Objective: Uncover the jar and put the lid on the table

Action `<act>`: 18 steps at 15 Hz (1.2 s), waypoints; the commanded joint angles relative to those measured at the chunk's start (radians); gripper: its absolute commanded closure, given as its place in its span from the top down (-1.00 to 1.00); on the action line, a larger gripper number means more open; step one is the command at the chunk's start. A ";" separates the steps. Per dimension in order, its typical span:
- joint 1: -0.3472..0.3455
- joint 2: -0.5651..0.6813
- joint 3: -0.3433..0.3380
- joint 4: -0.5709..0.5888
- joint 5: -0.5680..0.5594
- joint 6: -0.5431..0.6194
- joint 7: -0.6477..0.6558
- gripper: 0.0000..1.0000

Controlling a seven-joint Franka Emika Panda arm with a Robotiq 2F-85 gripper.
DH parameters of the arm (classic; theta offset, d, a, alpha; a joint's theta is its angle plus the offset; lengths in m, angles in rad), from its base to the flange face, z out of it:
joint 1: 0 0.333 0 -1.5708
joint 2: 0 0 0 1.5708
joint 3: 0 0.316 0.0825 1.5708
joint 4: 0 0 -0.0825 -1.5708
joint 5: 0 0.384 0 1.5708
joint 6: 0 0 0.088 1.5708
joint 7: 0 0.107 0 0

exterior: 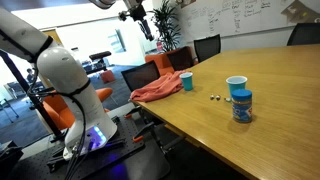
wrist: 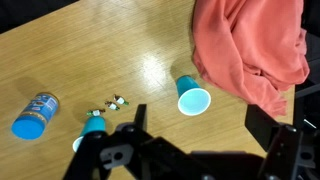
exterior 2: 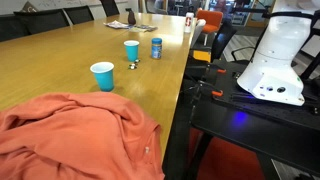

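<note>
The jar [exterior: 242, 108] stands upright on the wooden table [exterior: 280, 130], with the blue lid [exterior: 242, 95] on top of it. It also shows in an exterior view [exterior 2: 156, 48] and at the left of the wrist view [wrist: 38, 112], where the lid [wrist: 20, 128] is still on. My gripper [exterior: 135, 13] hangs high above the table's near end, with the jar in view below. In the wrist view its two fingers [wrist: 205, 125] are spread wide apart with nothing between them.
A blue cup with a white inside [exterior: 236, 85] stands just behind the jar. Another such cup [exterior: 187, 81] and a salmon cloth [exterior: 158, 89] lie near the table edge. Small bits [exterior: 215, 97] lie between the cups. Office chairs line the far side.
</note>
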 commanded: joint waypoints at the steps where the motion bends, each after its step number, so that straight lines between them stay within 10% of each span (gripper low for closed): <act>1: 0.005 0.001 -0.006 0.002 -0.005 -0.003 0.003 1.00; 9: -0.112 -0.016 -0.041 -0.007 -0.121 0.000 0.046 1.00; 18: -0.290 0.153 -0.249 0.049 -0.235 0.029 -0.058 1.00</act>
